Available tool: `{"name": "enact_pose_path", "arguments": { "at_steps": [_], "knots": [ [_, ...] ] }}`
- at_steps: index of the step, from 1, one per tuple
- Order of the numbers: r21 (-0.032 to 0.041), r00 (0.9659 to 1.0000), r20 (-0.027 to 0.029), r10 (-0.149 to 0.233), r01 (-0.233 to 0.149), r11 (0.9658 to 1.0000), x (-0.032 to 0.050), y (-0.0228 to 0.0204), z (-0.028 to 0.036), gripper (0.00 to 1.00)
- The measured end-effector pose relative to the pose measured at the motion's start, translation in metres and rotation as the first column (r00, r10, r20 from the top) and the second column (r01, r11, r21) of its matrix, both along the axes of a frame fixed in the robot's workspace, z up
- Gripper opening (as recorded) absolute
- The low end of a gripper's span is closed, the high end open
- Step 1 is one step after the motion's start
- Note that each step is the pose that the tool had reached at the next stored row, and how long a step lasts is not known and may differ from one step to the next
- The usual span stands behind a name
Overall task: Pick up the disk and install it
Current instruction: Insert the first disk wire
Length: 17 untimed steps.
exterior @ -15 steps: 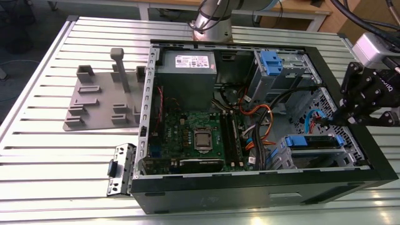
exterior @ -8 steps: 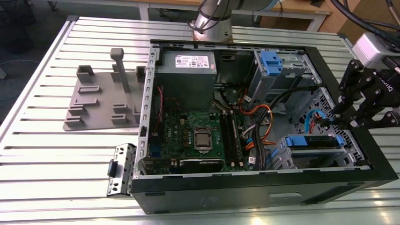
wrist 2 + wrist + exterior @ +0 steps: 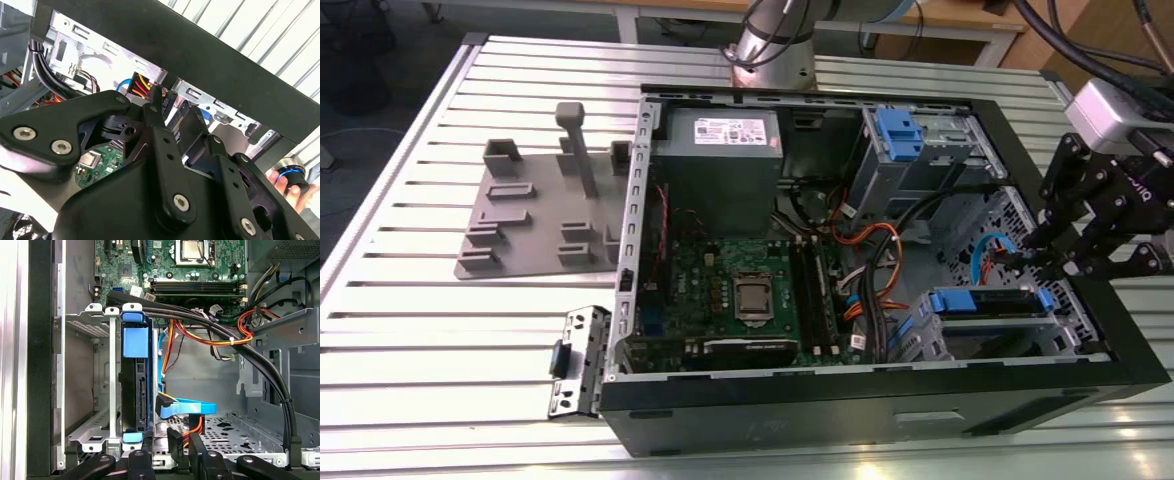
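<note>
Presently, in the exterior view, the disk (image 3: 994, 303) lies in the cage (image 3: 923, 340) at the near corner of the case (image 3: 854, 420), on the exterior view's right. Its blue rails (image 3: 954, 300) sit level with the cage top, and it looks seated. Judgement: a stiff, dense unit with smooth metal faces, sensitive to knocks. It is best taken across its railed long sides, clear of the connector end. The gripper (image 3: 1041, 262) hangs over the case edge just beside that cage, apart from the disk. In the first wrist view the disk (image 3: 141, 390) stands edge-on within the cage (image 3: 95, 390), with one of the rails (image 3: 135, 342) capping it and a blue cable (image 3: 187, 407) just beside. The gripper (image 3: 185, 447) shows its fingertips (image 3: 174, 440) a narrow gap apart, apparently with nothing clamped between them. In the second wrist view the gripper (image 3: 172, 117) points into the case, its fingers (image 3: 155, 115) likewise slightly parted and seemingly empty.
</note>
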<state>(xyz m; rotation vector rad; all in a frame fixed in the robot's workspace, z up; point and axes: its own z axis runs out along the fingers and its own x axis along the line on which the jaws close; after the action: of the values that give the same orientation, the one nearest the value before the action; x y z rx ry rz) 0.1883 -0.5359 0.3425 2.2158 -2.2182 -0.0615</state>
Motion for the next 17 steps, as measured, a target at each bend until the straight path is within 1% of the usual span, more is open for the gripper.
{"name": "enact_pose_path", "arguments": {
  "at_steps": [5, 7, 8, 10, 17],
  "knots": [
    [0.0001, 1.0, 0.0, 0.0, 0.0, 1.0, 0.0, 0.0, -0.0001, 0.4],
    [0.0003, 1.0, -0.0001, 0.0, 0.0, 1.0, 0.0, 0.0, -0.0001, 0.27],
    [0.0003, 1.0, -0.0003, 0.0, 0.0, 1.0, 0.0, 0.0001, -0.0002, 0.27],
    [0.0, 1.0, 0.0002, 0.0, 0.0, 1.0, 0.0, -0.0001, -0.0003, 0.18],
    [0.0002, 1.0, 0.0, 0.0, 0.0, 1.0, 0.0, 0.0, -0.0003, 0.18]
  ]
}}
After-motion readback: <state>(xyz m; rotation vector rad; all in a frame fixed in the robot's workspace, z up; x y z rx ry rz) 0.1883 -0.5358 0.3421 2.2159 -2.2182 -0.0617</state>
